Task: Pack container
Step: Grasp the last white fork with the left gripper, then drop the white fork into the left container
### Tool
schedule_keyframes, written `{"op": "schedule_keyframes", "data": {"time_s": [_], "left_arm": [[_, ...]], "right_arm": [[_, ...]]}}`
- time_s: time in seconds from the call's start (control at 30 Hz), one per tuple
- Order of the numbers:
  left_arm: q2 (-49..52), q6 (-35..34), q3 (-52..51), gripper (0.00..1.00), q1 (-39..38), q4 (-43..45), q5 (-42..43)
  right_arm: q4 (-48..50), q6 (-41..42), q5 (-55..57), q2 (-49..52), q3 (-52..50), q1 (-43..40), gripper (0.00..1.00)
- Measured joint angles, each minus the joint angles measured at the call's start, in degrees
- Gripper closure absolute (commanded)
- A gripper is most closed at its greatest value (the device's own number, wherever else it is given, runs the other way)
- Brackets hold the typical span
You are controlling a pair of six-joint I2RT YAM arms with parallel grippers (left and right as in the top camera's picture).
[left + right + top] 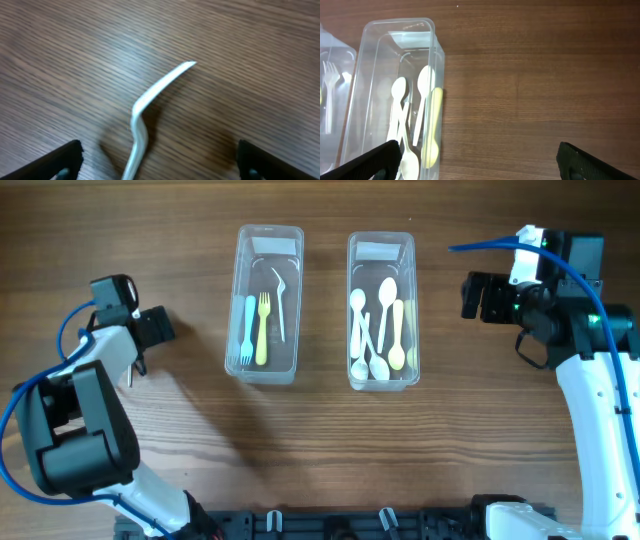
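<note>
Left pincer (160, 155) hangs spread over a white plastic utensil (159, 89) lying on the table (250, 40), well apart from the fork container (237, 300). Pickup looks next: lower, then close on its handle. Right pincer (480, 160) is spread and empty.

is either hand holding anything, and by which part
Nothing is held. The left hand is open over a white utensil lying on the table, fingers clear of it; the right hand is open and empty.
</note>
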Motion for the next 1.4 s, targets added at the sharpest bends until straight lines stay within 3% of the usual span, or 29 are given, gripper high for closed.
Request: {"op": "schedule_keyframes", "data": {"time_s": [0.03, 0.07, 0.13, 0.17, 0.57, 0.9, 1.1, 1.17, 1.2, 1.23, 1.3, 1.33, 1.4], "left_arm": [[0.07, -0.04, 0.00, 0.44, 0.55, 0.07, 0.66], [0.11, 0.07, 0.00, 0.54, 1.09, 0.02, 1.27], [0.26, 0.02, 0.00, 0.87, 1.88, 0.00, 1.66], [0.33, 0.11, 0.00, 0.96, 2.10, 0.00, 1.68], [-1.97, 0.46, 0.66, 0.96, 0.00, -2.43, 1.81], [-31.47, -6.88, 6.60, 0.96, -19.28, -1.88, 10.51], [-28.15, -9.11, 6.73, 0.96, -29.97, -6.45, 11.69], [-24.37, -9.33, 6.73, 0.89, -31.08, -6.45, 11.72], [-22.99, -9.33, 6.73, 0.44, -31.17, -6.43, 11.69], [-21.53, -9.64, 6.73, 0.27, -31.15, -6.29, 11.65], [-20.06, -9.70, 6.64, 0.06, -31.15, -6.08, 11.50], [-19.61, -9.75, 6.62, 0.00, -31.15, -5.95, 11.47], [-19.39, -9.75, 6.49, 0.00, -31.15, -4.68, 11.47]], "right_arm": [[0.02, 0.00, 0.00, 0.00, 0.02, 0.02, 0.00], [0.00, 0.00, 0.00, 0.00, 0.00, 0.02, 0.00], [0.00, 0.00, 0.00, 0.00, 0.00, 0.02, 0.00], [0.00, 0.00, 0.00, 0.00, 0.02, 0.02, 0.00], [0.00, 0.00, 0.00, 0.00, 0.00, 0.02, 0.00], [0.02, -0.02, 0.00, 0.00, 0.02, 0.02, 0.00], [0.02, -0.02, 0.00, 0.00, 0.02, 0.02, 0.00], [0.02, 0.00, 0.00, 0.00, 0.02, 0.02, 0.00], [0.02, -0.02, 0.00, 0.00, 0.00, 0.02, 0.00], [0.02, -0.02, 0.00, 0.00, 0.02, 0.02, 0.00], [0.00, -0.02, 0.00, 0.00, 0.00, 0.02, 0.00], [0.02, 0.00, 0.00, 0.00, 0.02, 0.02, 0.00], [0.02, 0.00, 0.00, 0.00, 0.00, 0.02, 0.00]]}}
